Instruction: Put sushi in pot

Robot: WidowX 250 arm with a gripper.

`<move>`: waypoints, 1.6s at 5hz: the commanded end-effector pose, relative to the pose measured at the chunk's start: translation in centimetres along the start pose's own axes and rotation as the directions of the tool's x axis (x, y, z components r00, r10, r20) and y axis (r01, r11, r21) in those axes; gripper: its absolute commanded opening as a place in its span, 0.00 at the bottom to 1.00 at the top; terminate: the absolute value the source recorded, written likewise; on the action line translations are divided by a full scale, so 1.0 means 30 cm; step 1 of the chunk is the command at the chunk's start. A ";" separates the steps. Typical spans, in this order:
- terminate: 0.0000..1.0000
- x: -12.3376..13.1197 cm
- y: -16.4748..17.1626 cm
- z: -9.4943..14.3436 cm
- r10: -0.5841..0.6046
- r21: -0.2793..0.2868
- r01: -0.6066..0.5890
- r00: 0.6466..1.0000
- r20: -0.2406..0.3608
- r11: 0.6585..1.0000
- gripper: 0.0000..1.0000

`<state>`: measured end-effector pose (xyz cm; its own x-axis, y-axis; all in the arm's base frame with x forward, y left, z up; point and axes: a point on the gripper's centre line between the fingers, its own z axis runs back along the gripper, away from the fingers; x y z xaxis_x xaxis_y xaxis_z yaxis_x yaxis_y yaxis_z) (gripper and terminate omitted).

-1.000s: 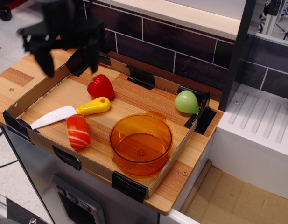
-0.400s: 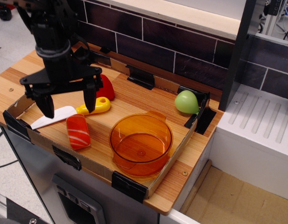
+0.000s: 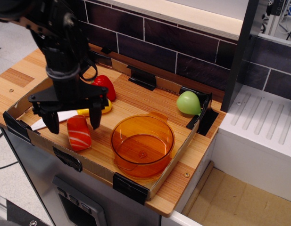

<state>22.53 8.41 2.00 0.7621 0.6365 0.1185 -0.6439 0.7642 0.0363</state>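
The black gripper (image 3: 74,121) hangs low over the left part of the wooden board, its two fingers spread wide apart and pointing down. One fingertip (image 3: 54,127) sits to the left of the sushi (image 3: 78,133) and the other just at its far right end, so the sushi lies between them, close under the open jaws; whether either finger touches it I cannot tell. The sushi rests flat on the board near the front cardboard rim (image 3: 84,165), its striped orange top up. To its right, apart from it, stands the orange pot (image 3: 142,143), upright with nothing inside. Behind the gripper a yellow-handled knife (image 3: 65,114) and a red pepper (image 3: 104,85) are partly hidden by it. A green pear (image 3: 188,102) lies at the far right corner.
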 end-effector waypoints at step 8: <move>0.00 -0.117 -0.305 0.178 -0.056 -0.005 0.056 0.998 0.024 0.998 0.00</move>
<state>25.27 -1.20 5.65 0.7980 0.5915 0.1152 -0.5999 0.7979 0.0586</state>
